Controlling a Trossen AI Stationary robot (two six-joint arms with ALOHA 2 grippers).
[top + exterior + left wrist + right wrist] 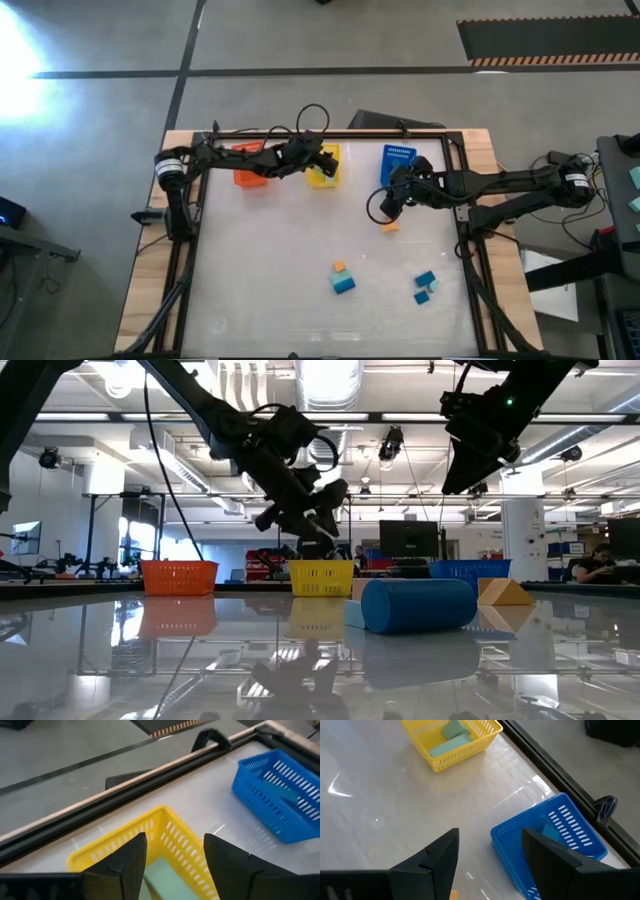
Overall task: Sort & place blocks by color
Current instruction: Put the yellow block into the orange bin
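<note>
Three slatted bins sit in a row along the table's far edge — an orange bin, a yellow bin and a blue bin. The white tabletop is ringed by a black frame — beyond lie grey floor and a hazard-striped mat

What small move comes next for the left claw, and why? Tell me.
Probably lift the left claw clear of the yellow bin. Its fingers are apart, with a pale green block lying in the bin below them, so that drop looks finished. Loose blocks remain on the table, such as the orange block.
</note>
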